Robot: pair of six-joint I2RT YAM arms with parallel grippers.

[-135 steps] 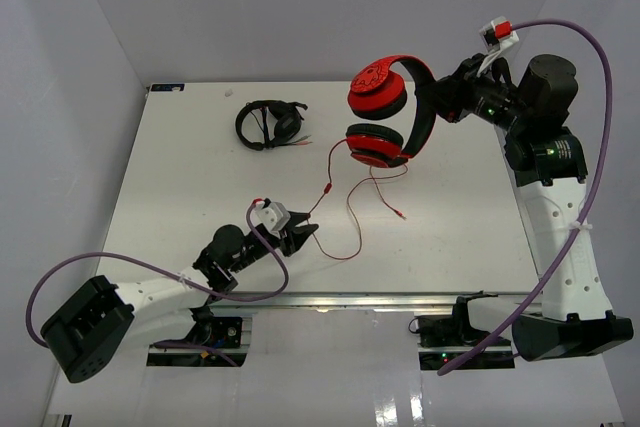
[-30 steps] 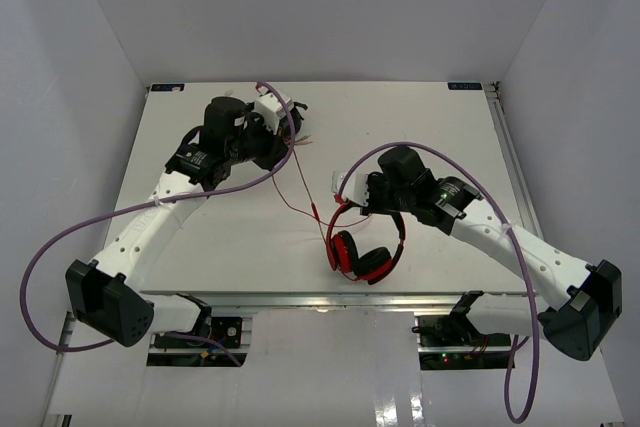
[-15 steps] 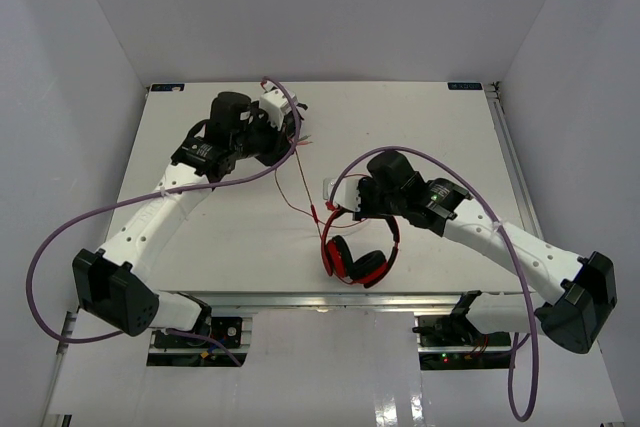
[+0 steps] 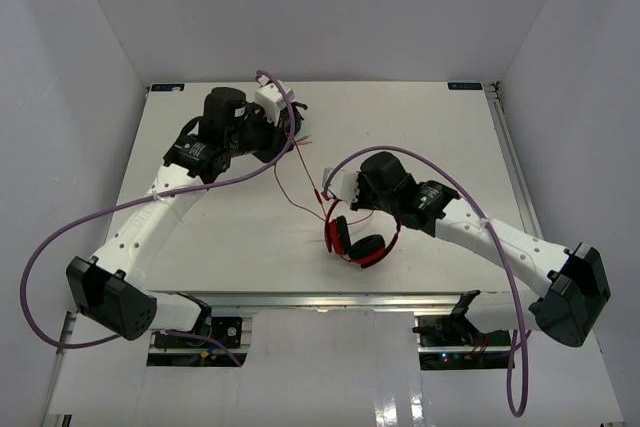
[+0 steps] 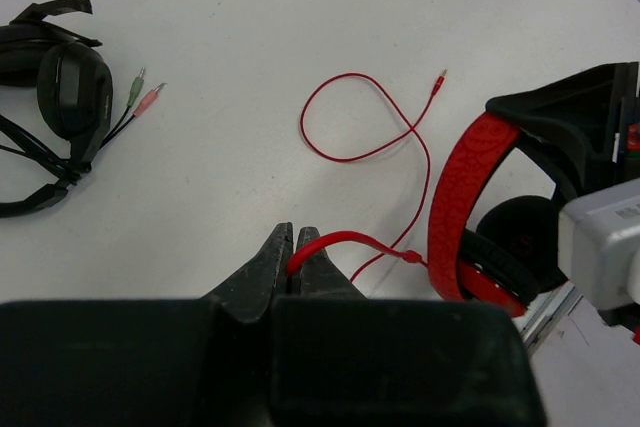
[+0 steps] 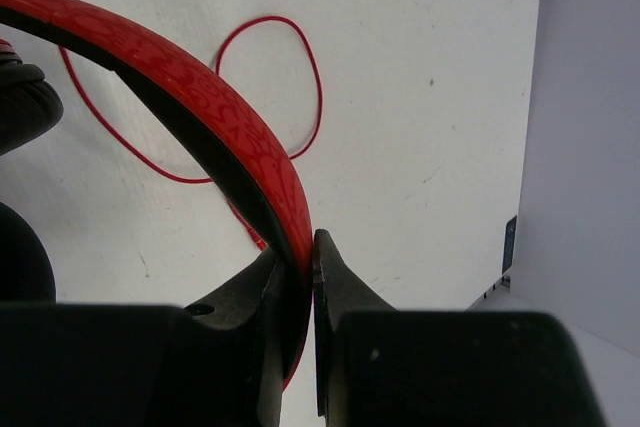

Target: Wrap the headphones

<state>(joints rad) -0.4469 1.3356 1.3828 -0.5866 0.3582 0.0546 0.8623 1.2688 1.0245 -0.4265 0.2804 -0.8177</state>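
The red headphones [image 4: 358, 243] hang over the table's near middle, ear cups down. My right gripper [image 4: 347, 197] is shut on their red headband [image 6: 215, 112], which passes between its fingertips [image 6: 330, 267]. Their thin red cable [image 4: 300, 179] runs from the headphones back and left to my left gripper [image 4: 286, 137]. In the left wrist view that gripper [image 5: 297, 247] is shut on the cable [image 5: 345, 239]. The rest of the cable lies in a loop [image 5: 350, 122] on the table and ends in its plug [image 5: 440, 77]. The headphones [image 5: 462, 202] show at that view's right.
A smaller black pair of headphones [image 5: 55, 87] with green and pink plugs lies at the back left of the white table [image 4: 210, 217], just beside my left gripper. Grey walls close the table in on three sides. The table's right rail [image 4: 508, 162] runs along its edge.
My right gripper has carried the red headphones down toward the near side and turned them. My left gripper has closed on the cable and moved up and toward the back.
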